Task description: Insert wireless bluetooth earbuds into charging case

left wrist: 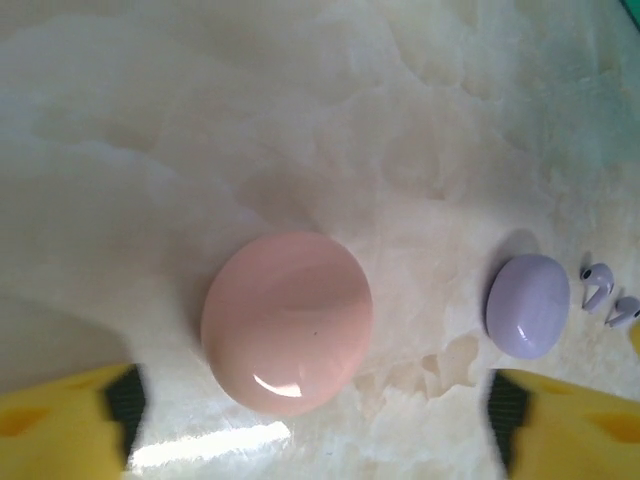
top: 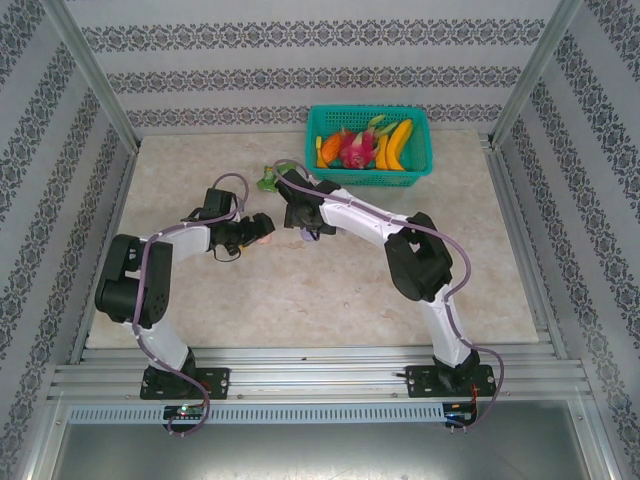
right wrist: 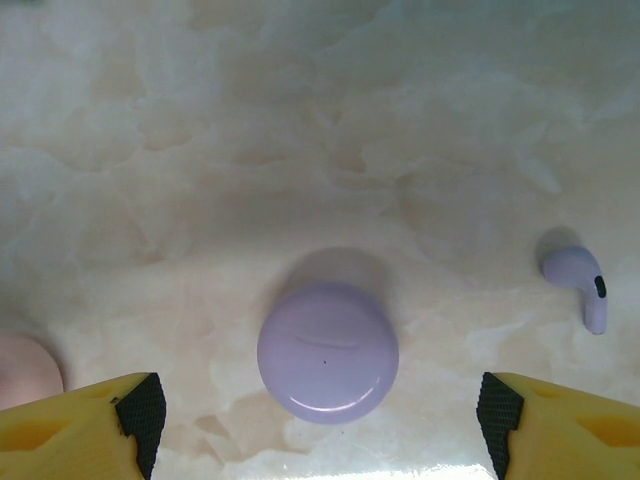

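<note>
A closed pink round case (left wrist: 287,322) lies on the marble table, just ahead of and between my left gripper's (left wrist: 310,425) open yellow fingers (left wrist: 70,420). To its right lies a closed lilac case (left wrist: 527,305), with two lilac earbuds (left wrist: 597,283) beside it. In the right wrist view the lilac case (right wrist: 328,350) sits centred between the wide-open fingers (right wrist: 560,430) of my right gripper (right wrist: 320,430), and one lilac earbud (right wrist: 580,280) lies to the right. From above, both grippers (top: 250,232) (top: 303,222) hang low over the cases. The pink earbuds are out of view.
A teal basket (top: 420,170) of toy fruit stands at the back of the table. A green toy (top: 268,180) lies just behind the right gripper. The pink case's edge (right wrist: 25,372) shows at the left of the right wrist view. The two arms are close together at mid-table.
</note>
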`<action>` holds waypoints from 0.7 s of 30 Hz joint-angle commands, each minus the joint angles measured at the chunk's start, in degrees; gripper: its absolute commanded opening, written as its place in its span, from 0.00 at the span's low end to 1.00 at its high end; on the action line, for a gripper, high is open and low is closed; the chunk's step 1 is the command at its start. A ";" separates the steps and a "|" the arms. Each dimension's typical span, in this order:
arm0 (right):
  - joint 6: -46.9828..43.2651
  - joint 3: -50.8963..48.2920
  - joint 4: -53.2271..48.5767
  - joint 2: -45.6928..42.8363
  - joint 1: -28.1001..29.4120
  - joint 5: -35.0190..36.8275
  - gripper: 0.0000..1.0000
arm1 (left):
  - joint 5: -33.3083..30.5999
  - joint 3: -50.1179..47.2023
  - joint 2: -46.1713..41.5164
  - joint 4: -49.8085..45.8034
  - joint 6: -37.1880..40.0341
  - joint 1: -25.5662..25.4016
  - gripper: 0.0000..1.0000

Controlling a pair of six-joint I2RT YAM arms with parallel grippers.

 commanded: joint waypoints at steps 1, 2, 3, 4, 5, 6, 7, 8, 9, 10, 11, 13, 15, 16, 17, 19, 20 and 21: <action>2.44 3.42 -4.24 2.85 0.33 1.76 0.82 | -3.40 2.00 -4.70 -4.23 1.30 0.86 1.00; 2.74 4.27 -4.70 3.53 0.29 1.57 0.82 | -4.12 2.42 -5.64 -4.94 1.60 0.89 1.00; 2.99 4.88 -4.79 4.19 0.27 1.39 0.81 | -4.78 2.69 -6.61 -5.71 1.91 0.99 1.00; 3.19 5.45 -5.01 4.73 0.20 1.21 0.81 | -5.40 3.02 -7.46 -6.34 2.05 0.96 1.00; 3.45 6.00 -5.38 5.33 0.22 1.11 0.81 | -6.20 3.38 -8.49 -7.12 2.30 1.05 1.00; 3.77 6.55 -5.70 5.95 0.20 1.01 0.81 | -6.77 3.78 -9.49 -7.68 2.64 1.09 1.00; 3.93 6.80 -5.85 6.35 0.22 1.01 0.81 | -7.38 4.07 -10.29 -8.10 2.75 1.14 1.00; 4.30 7.02 -5.93 6.86 0.18 0.88 0.80 | -7.94 4.32 -11.24 -8.56 2.93 1.22 1.00; 4.57 7.10 -6.05 7.20 0.14 0.79 0.80 | -8.31 4.54 -12.13 -8.76 3.17 1.43 1.00; 4.69 7.20 -5.99 7.43 0.05 0.63 0.80 | -8.65 4.73 -13.02 -8.88 3.45 1.44 1.00; 4.70 7.33 -5.98 7.83 0.01 0.48 0.79 | -9.25 4.83 -13.90 -9.02 3.71 1.53 1.00; 4.72 7.50 -6.04 8.48 -0.01 0.26 0.78 | -10.31 5.36 -15.42 -9.44 4.07 1.77 1.00; 4.88 7.57 -6.11 9.08 -0.18 -0.01 0.77 | -10.63 6.11 -16.58 -9.72 4.25 2.04 1.00; 4.89 7.52 -6.08 9.26 -0.16 -0.20 0.77 | -10.71 6.39 -16.89 -9.72 4.26 2.21 1.00; 4.87 7.52 -6.06 9.50 -0.16 -0.28 0.76 | -10.70 6.76 -17.24 -9.73 4.17 2.32 1.00; 4.88 7.40 -6.03 9.82 -0.15 -0.47 0.75 | -10.78 7.44 -17.74 -9.75 4.25 2.35 1.00; 4.84 7.21 -6.01 9.91 -0.17 -0.37 0.75 | -10.83 7.81 -18.03 -9.73 4.39 2.46 1.00; 4.63 6.94 -5.79 9.91 -0.18 -0.36 0.74 | -10.91 8.15 -18.23 -9.73 4.39 2.48 1.00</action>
